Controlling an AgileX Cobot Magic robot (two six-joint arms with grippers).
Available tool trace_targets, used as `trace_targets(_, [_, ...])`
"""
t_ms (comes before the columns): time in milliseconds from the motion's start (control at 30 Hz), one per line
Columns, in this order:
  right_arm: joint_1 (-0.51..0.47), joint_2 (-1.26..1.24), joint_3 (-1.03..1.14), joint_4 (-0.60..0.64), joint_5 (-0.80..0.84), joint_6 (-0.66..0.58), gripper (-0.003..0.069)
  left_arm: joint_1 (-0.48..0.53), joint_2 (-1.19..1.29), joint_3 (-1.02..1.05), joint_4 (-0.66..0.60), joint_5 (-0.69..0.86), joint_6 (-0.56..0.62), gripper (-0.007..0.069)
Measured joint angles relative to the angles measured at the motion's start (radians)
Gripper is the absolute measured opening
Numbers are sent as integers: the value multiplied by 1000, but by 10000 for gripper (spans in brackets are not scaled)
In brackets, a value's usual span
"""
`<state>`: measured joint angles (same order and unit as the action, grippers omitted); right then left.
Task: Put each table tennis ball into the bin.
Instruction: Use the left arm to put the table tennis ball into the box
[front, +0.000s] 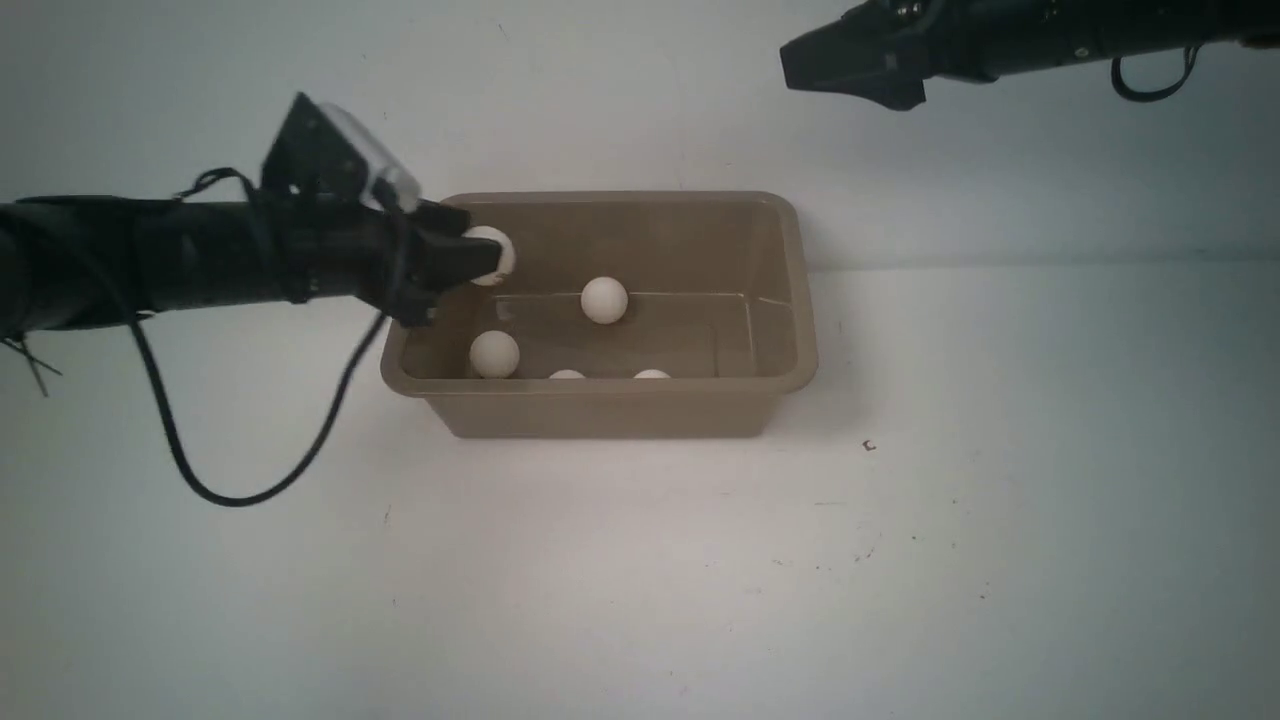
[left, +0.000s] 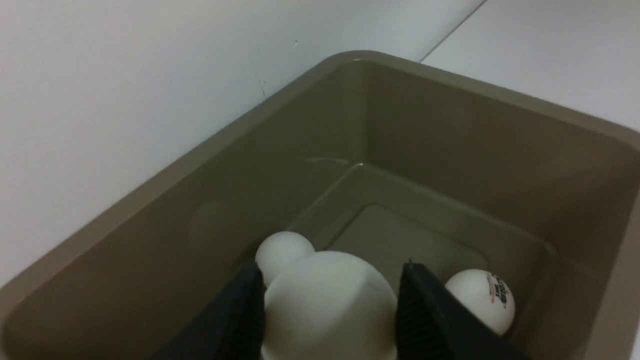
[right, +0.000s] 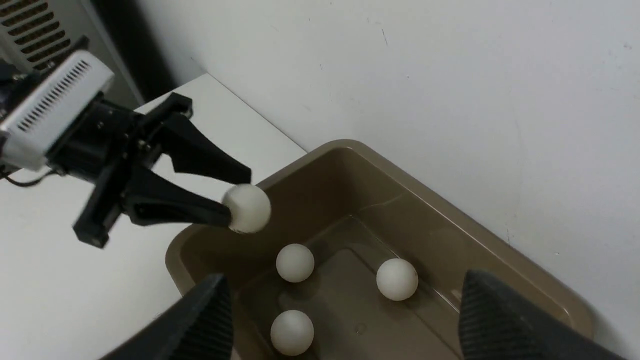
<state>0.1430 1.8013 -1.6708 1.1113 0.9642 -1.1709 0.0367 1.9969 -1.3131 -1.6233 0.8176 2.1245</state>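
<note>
While the left hand (right: 239, 196) clasps a table tennis ball (right: 250, 210) over the bin (front: 620, 197), release it low; the right hand (front: 805, 60) is spread, empty.

table (front: 640, 600): white, flat and wide.
wall (front: 620, 90): white and plain, right behind the table, meeting it in a straight line, with a few thin scratches.
marks (front: 868, 446): little dark specks on the table's right side.
box with slits (right: 27, 22): pale, far off, beside a dark gap (right: 120, 45).
light: soft, with faint grey shadows.
</note>
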Motion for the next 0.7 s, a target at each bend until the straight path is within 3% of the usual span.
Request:
trace_targets(233, [0,0,0,0,26,0,547,-56,35,0,-58,-70,235,304])
trace_targets(300, [0,0,0,0,29,1,547,-58,52,-2,-59,-72,263,341])
trace_targets(467, [0,0,0,0,30,3,547,-59,64,-9,-60,-93,218,505])
trace_targets(600, [0,0,0,0,30,4,547,-43,37,-12,-60,-140,192,516])
trace_targets(700, [0,0,0,-16,34,27,547,24,-36,-16,-63,-174,183,480])
